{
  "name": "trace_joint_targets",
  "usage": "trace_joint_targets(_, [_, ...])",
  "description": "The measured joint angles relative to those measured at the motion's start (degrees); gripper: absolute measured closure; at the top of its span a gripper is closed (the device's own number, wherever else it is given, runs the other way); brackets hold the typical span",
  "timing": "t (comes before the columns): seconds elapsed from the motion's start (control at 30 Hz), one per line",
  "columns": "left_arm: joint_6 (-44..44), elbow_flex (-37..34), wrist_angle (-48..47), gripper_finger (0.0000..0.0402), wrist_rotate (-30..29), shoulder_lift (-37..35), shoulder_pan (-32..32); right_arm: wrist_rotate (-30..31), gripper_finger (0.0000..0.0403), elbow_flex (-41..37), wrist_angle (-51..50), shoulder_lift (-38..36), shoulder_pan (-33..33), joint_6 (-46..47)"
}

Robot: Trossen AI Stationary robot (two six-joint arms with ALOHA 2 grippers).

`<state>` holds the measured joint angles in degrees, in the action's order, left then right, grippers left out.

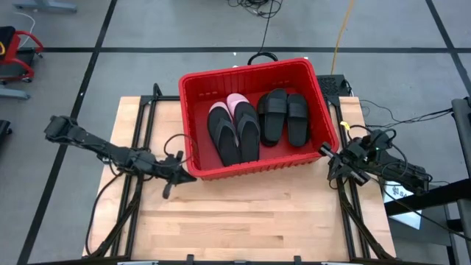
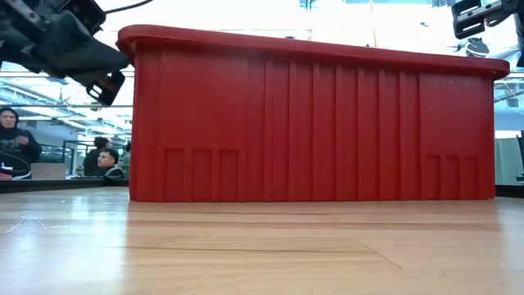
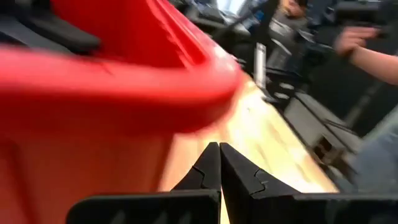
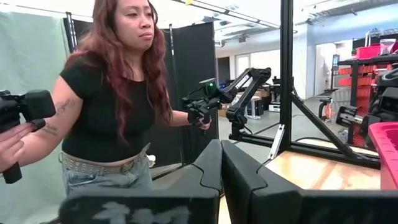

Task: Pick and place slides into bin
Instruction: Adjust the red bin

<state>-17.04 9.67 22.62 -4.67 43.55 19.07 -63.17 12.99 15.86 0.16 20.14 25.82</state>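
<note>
on the wooden table (image 1: 257,213) the red bin (image 1: 193,132) holds black and pink slides (image 1: 234,131); both tools pinched closed, empty.

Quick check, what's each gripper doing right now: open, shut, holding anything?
Left gripper: shut, holding nothing, beside the bin's left front corner.
Right gripper: shut, holding nothing, off the bin's right side.

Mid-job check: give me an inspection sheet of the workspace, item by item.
Surface: wooden table, bare in front of the bin.
Job's things: red bin holds the slides, black ones plus a black-and-pink pair.
Clutter: nothing seen.
Grippers: left gripper shut, empty, by the bin's left corner; right gripper shut, empty, at its right wall.
Cables: black cables along the arms.
Surroundings: person holding controllers.
</note>
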Motion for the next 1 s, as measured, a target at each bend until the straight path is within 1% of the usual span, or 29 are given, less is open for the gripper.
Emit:
trace_joint_targets(0.13, [2.79, 0.04, 1.74, 0.0401, -4.84, 0.22, -0.02, 0.16, 0.0403, 0.00, 0.16, 0.00, 0.00, 0.19])
trace_joint_targets(0.33, [2.78, 0.04, 1.67, 0.0401, -9.87, -0.16, 0.20, 0.18, 0.0403, 0.00, 0.17, 0.00, 0.00, 0.47])
trace_joint_targets(0.6, [2.76, 0.04, 2.74, 0.0401, -21.69, -0.16, 0.02, 0.14, 0.0403, 0.00, 0.17, 0.00, 0.00, 0.40])
trace_joint_targets(0.73, [2.98, 0.04, 2.73, 0.0401, -22.94, -0.16, 0.02, 0.12, 0.0403, 0.00, 0.17, 0.00, 0.00, 0.35])
trace_joint_targets(0.9, [3.70, 0.04, 2.59, 0.0401, -26.34, -0.16, 0.02, 0.12, 0.0403, 0.00, 0.15, 0.00, 0.00, 0.33])
trace_joint_targets(1.0, [3.81, 0.04, 2.62, 0.0401, -26.35, -0.16, -0.04, 0.10, 0.0403, 0.00, 0.15, 0.00, 0.00, -0.01])
